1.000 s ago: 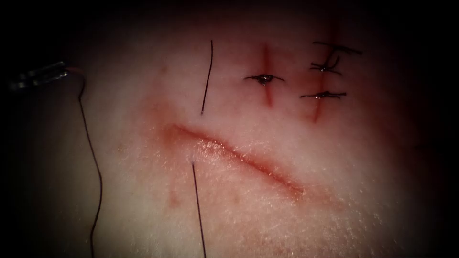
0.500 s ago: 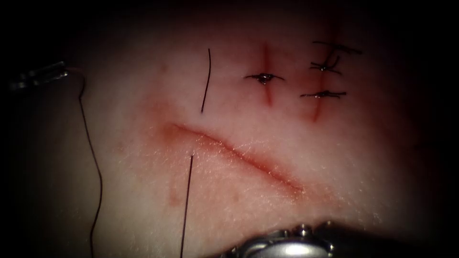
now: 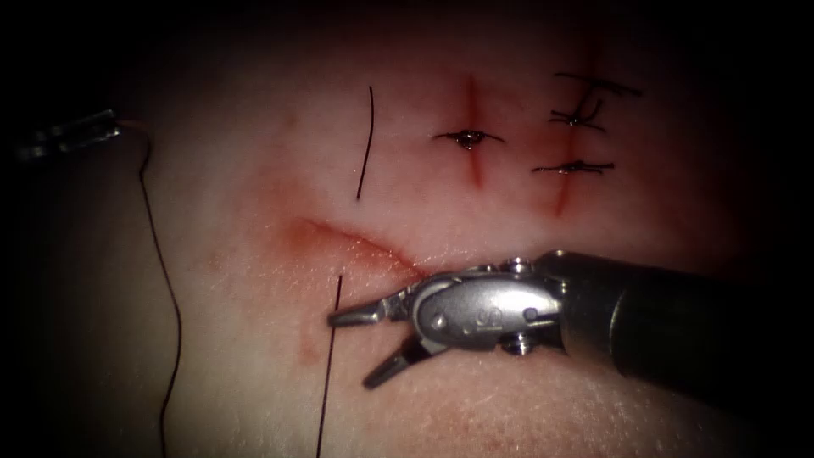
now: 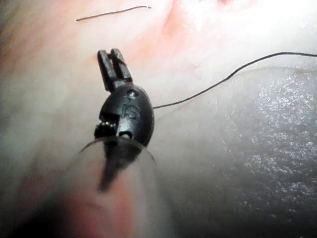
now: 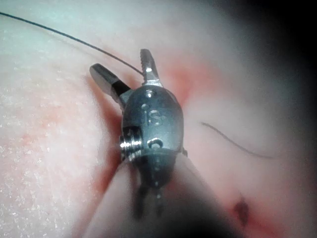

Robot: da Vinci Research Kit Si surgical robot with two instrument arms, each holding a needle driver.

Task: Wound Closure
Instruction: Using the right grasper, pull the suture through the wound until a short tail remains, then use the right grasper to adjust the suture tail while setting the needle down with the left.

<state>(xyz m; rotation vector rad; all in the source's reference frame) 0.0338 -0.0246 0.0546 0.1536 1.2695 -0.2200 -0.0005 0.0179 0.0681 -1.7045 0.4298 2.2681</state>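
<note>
Silver and shiny, the right tool (image 3: 356,343) lies low over the tissue (image 3: 509,407) with its jaws spread wide and nothing in them. Its upper jaw tip sits right beside the thread (image 3: 329,356), which comes out of the tissue just left of the cut (image 3: 356,246). Far off on the left, the left tool (image 3: 72,131) has its jaws closed on the needle (image 3: 136,129), clear of the tissue. Beyond the cut, four knotted stitches (image 3: 466,138) sit on two small cuts.
</note>
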